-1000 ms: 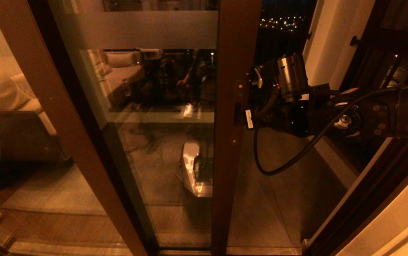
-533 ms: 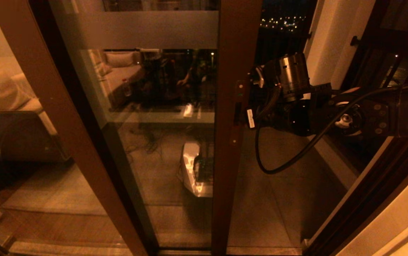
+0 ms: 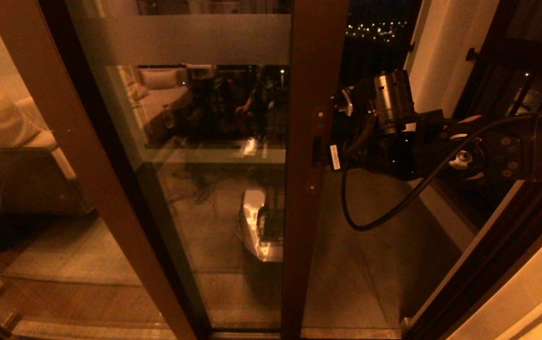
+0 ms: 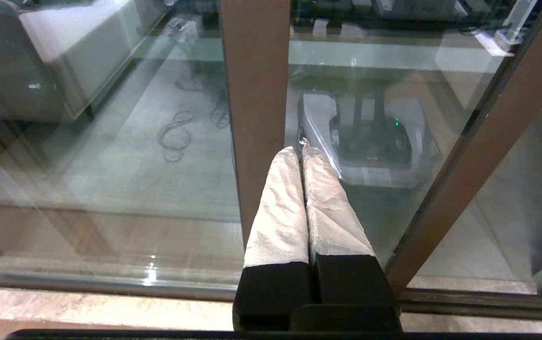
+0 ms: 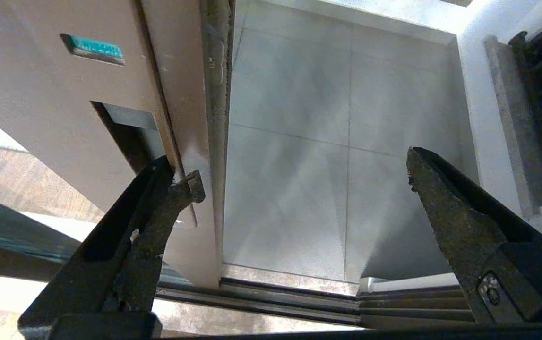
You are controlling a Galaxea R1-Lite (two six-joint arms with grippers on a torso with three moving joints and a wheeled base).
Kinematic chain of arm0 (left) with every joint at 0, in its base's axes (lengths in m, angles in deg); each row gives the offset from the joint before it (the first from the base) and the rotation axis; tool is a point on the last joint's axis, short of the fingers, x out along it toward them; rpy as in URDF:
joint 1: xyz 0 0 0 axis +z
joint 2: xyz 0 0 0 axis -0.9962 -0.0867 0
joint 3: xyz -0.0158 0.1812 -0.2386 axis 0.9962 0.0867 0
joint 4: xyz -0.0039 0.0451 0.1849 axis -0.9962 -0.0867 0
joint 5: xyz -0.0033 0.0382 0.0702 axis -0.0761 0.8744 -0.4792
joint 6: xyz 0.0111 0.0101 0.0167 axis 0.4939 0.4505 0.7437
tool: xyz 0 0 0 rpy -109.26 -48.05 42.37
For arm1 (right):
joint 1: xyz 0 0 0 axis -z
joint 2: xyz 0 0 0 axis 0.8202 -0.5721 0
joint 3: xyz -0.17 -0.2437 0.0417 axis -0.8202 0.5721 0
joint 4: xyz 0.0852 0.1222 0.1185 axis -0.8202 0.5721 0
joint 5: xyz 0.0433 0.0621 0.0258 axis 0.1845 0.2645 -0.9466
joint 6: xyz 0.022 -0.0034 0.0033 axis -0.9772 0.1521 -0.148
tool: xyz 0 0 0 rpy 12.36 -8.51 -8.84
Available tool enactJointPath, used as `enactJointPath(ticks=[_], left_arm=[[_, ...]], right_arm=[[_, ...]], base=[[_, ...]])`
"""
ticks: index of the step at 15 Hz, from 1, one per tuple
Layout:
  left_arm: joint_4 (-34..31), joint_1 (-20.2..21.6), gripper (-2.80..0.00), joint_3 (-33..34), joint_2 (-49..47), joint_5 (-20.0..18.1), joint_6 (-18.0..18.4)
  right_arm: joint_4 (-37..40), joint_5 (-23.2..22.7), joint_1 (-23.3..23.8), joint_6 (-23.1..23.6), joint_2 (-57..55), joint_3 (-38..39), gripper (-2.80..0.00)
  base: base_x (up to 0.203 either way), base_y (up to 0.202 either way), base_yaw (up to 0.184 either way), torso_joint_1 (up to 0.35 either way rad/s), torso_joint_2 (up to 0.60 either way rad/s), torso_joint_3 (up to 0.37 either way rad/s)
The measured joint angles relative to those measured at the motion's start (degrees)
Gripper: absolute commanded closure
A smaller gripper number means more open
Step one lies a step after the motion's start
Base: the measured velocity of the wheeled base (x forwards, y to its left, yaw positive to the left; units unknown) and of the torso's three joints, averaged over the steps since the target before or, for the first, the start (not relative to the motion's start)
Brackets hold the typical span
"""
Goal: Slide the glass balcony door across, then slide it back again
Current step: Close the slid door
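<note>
No text you can read anywhere, small green label (image 5: pixel 93 48) on the glass balcony door (image 3: pixel 315 94) stile above its recessed handle too blurred to make out, white tag (image 3: pixel 334 157) on the right arm's cable with print too small for you to read

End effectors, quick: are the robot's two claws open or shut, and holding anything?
Left end effector: shut, holding nothing.
Right end effector: open, one finger against the glass balcony door by its recessed handle.
</note>
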Motion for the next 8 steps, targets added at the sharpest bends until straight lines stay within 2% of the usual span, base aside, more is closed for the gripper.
enactJointPath(ticks=[8], left_arm=[[0.0, 0.0, 0.00, 0.0, 0.0, 0.0, 0.0]], right_arm=[[-0.1, -0.1, 1.3, 0.0, 0.2, 0.5, -2.80]], base=[[0.000, 0.000, 0.000, 0.000, 0.00, 0.000]])
